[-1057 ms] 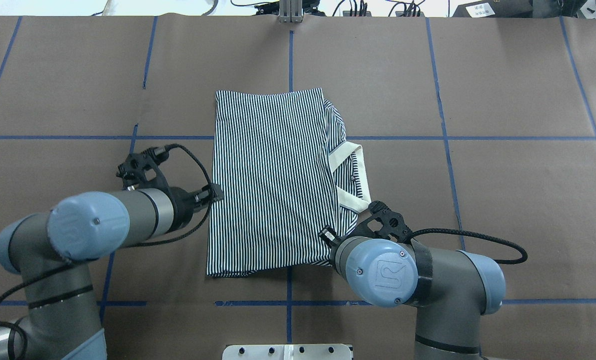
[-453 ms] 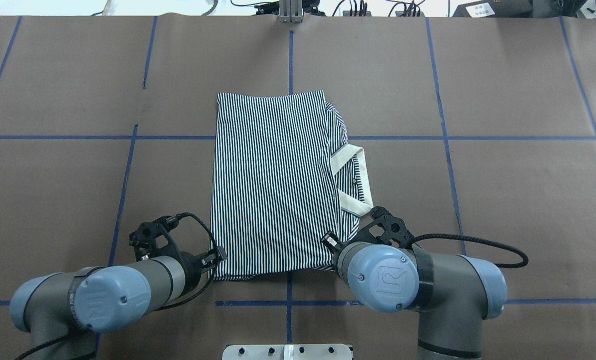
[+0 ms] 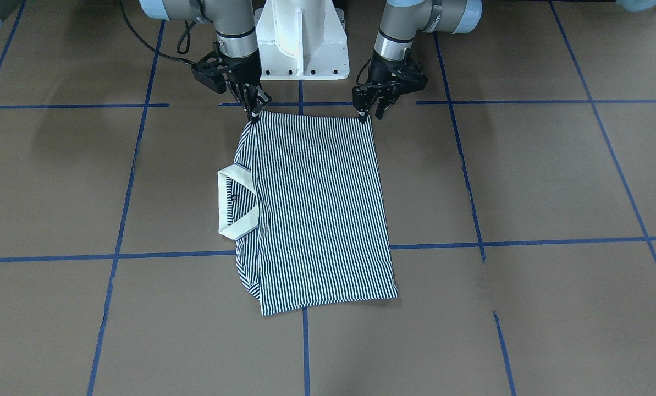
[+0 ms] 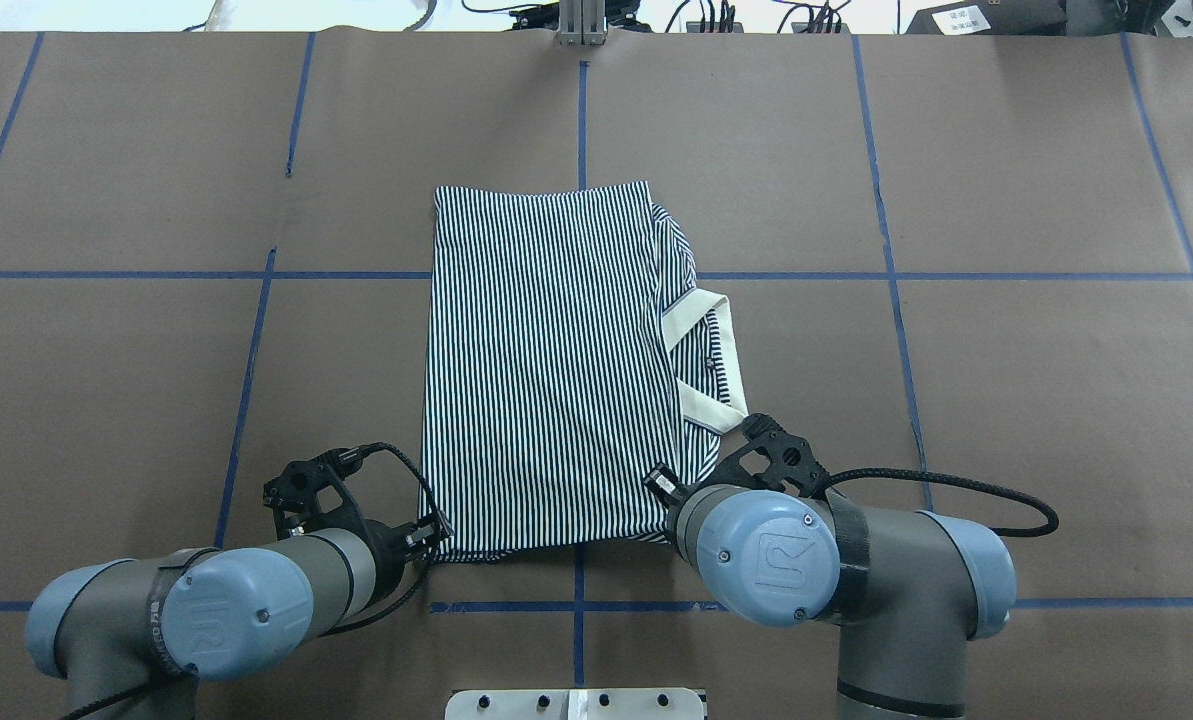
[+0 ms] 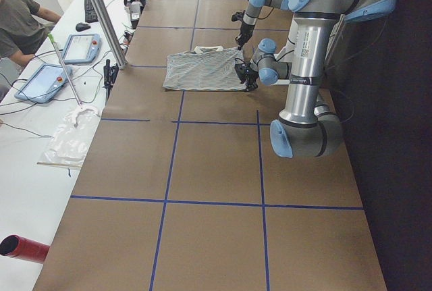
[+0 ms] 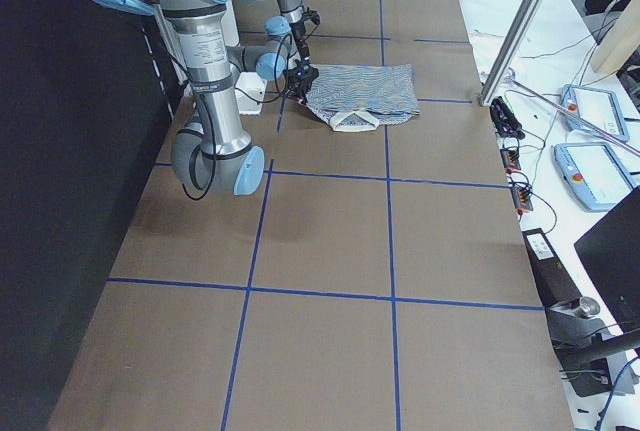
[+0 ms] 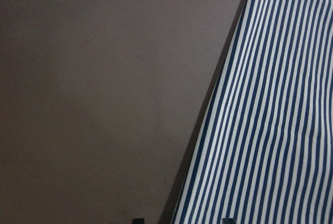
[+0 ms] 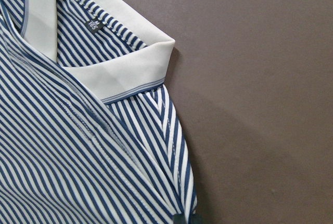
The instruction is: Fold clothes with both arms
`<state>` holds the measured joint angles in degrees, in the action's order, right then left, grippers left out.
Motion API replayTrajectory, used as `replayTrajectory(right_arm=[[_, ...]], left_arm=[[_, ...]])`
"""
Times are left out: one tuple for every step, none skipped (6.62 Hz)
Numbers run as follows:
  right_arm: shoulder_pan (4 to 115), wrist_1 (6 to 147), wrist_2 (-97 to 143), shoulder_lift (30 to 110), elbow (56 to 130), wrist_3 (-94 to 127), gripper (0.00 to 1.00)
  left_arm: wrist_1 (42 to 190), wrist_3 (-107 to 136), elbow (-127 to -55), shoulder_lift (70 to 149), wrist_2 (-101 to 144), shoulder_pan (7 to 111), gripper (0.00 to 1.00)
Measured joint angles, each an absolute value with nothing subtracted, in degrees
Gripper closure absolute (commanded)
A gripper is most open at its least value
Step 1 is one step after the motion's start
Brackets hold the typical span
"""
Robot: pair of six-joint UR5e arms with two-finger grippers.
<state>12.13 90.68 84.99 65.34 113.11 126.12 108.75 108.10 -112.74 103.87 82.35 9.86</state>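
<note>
The striped polo shirt point(image 4: 546, 370) lies folded flat in the middle of the table, its white collar point(image 4: 708, 408) sticking out on my right. It also shows in the front view point(image 3: 317, 209). My left gripper point(image 3: 370, 113) is at the shirt's near left corner, low to the table. Its jaws stand open, and in the left wrist view they straddle the shirt's edge point(image 7: 270, 130). My right gripper point(image 3: 254, 110) is pinched shut on the near right corner, close to the collar point(image 8: 125, 73). In the overhead view its fingers are hidden under the wrist.
The white pedestal base point(image 3: 300, 38) stands just behind the grippers. Blue tape lines point(image 4: 896, 275) grid the brown table. A bench with tablets point(image 5: 50, 78) and a seated person runs along the far edge, with a metal post point(image 6: 515, 41) there.
My left arm has swung back from the middle of the shirt's left edge to its near left corner. The near hem lies straighter. The right arm has barely moved.
</note>
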Motion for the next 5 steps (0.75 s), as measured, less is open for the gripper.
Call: replayTrajectory(right_arm=[[12.1,90.7,85.0,65.4,113.1,126.1,1.00],[12.1,90.7,85.0,65.4,113.1,126.1,1.00],[12.1,90.7,85.0,65.4,113.2,126.1,1.00],[12.1,90.7,85.0,65.4,113.2,126.1,1.00],[12.1,90.7,85.0,65.4,113.2,126.1,1.00]], left_arm=[[108.7,108.1,-112.5,104.0,82.4,9.7,0.48],[108.6,108.1,-112.2,104.1,82.4,9.3,0.57],[108.6,108.1,-112.0,104.2,82.4,8.9,0.90],[108.6,108.4,-111.8,104.3,82.4,8.4,1.00],[108.6,108.9,-111.9,104.3,82.4,8.2,1.00]])
